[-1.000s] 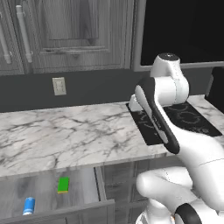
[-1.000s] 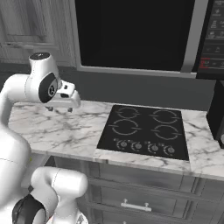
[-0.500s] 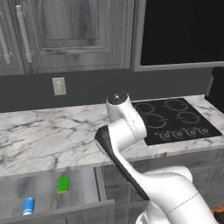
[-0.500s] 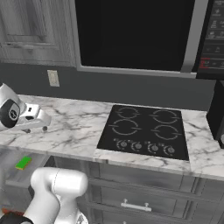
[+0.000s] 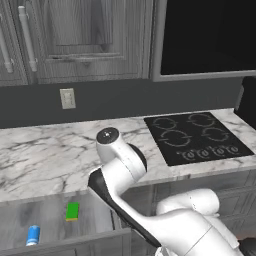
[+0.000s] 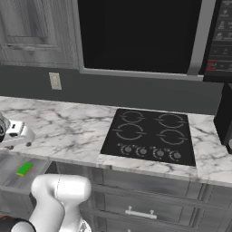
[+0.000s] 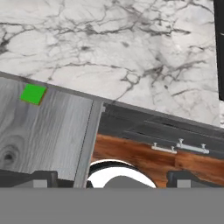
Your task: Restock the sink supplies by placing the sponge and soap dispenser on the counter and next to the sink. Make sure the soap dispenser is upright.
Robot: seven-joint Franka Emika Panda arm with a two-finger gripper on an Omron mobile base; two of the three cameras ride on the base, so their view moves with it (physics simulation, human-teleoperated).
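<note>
The green sponge (image 5: 72, 211) lies in an open drawer (image 5: 50, 222) under the white marble counter (image 5: 45, 160). It also shows in the right base view, sponge (image 6: 23, 169), and in the hand view, sponge (image 7: 33, 94). Nearer the drawer's front left rests the blue soap dispenser (image 5: 33, 235); whether it stands upright I cannot tell. My gripper (image 7: 112, 178) is open, with nothing between its fingers. It hangs above the counter's front edge, right of the sponge, looking down on the drawer and counter. At the left edge of the right base view the gripper (image 6: 17, 139) sits just above the sponge. The sink is out of view.
A black glass cooktop (image 5: 197, 137) is set into the counter to the right. Dark grey wall cabinets (image 5: 75, 40) and a black microwave (image 6: 140, 36) hang above. Shut drawers with metal handles (image 6: 136, 212) sit below the cooktop. A wall outlet (image 5: 67, 98) marks the backsplash.
The arm has swung left from beside the cooktop to the counter's front edge above the open drawer. The jaws have spread a little wider. Sponge and dispenser have not moved.
</note>
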